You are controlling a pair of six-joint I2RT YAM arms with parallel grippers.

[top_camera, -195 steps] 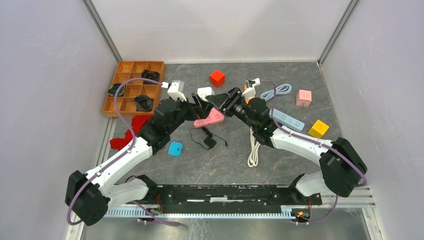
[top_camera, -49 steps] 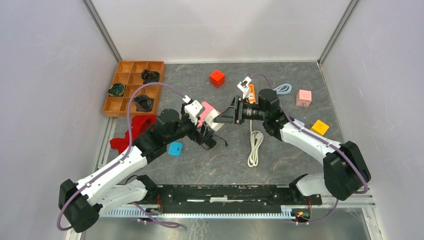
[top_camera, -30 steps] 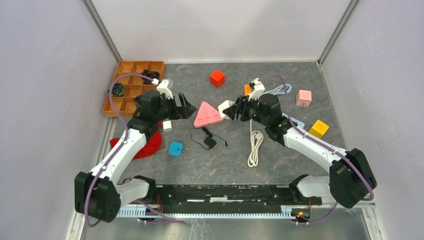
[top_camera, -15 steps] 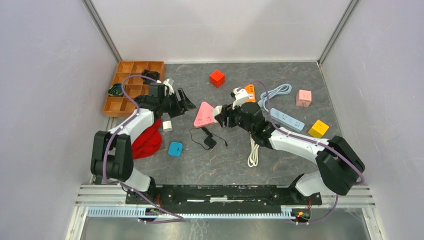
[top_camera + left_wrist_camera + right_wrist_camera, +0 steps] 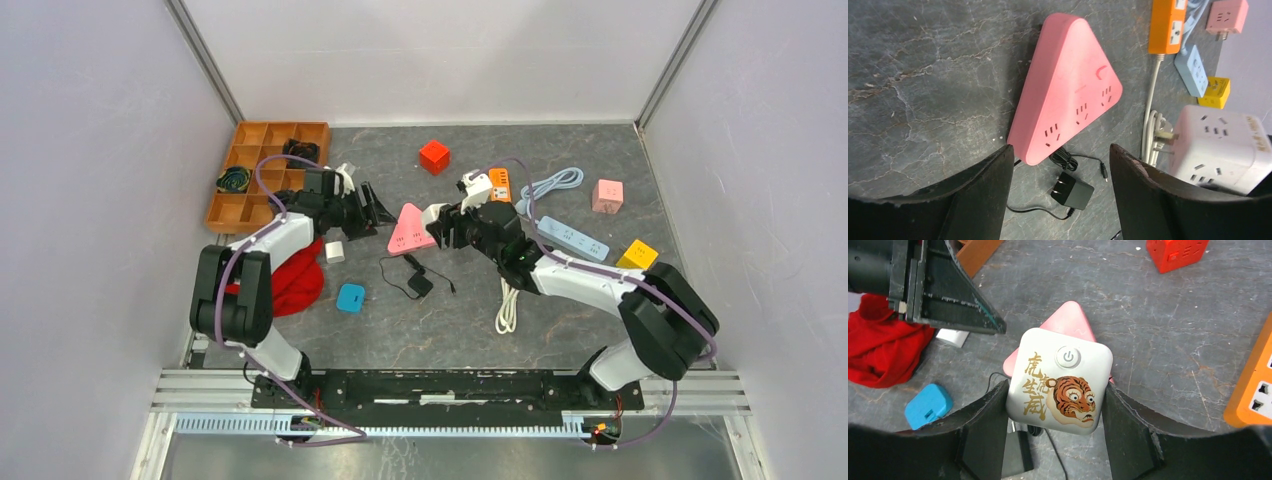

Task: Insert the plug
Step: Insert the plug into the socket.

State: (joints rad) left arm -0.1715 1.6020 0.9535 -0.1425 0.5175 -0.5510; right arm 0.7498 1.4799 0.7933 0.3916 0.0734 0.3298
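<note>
A pink triangular power strip (image 5: pixel 408 228) (image 5: pixel 1068 90) lies flat on the grey table, sockets facing up. My right gripper (image 5: pixel 440 222) (image 5: pixel 1055 390) is shut on a white cube adapter (image 5: pixel 1060 377) (image 5: pixel 1218 147) with a tiger picture. It holds the cube just above the strip's right edge. The cube's plug prongs (image 5: pixel 1165 137) stick out toward the strip. My left gripper (image 5: pixel 375 212) (image 5: pixel 1060 150) is open with nothing between its fingers. It sits low at the strip's left side, its tips level with the strip's near corner.
A black adapter (image 5: pixel 420 283) (image 5: pixel 1075 190) with a thin cable lies just in front of the strip. Around it are a small white block (image 5: pixel 334 251), red cloth (image 5: pixel 295 280), a blue pad (image 5: pixel 350 297), a wooden tray (image 5: pixel 262 140), a red cube (image 5: pixel 433 156), an orange strip (image 5: pixel 499 183) and a white cable (image 5: pixel 510 295).
The right gripper has lowered the white cube toward the pink strip. The left gripper has moved down toward the table and its jaws have narrowed.
</note>
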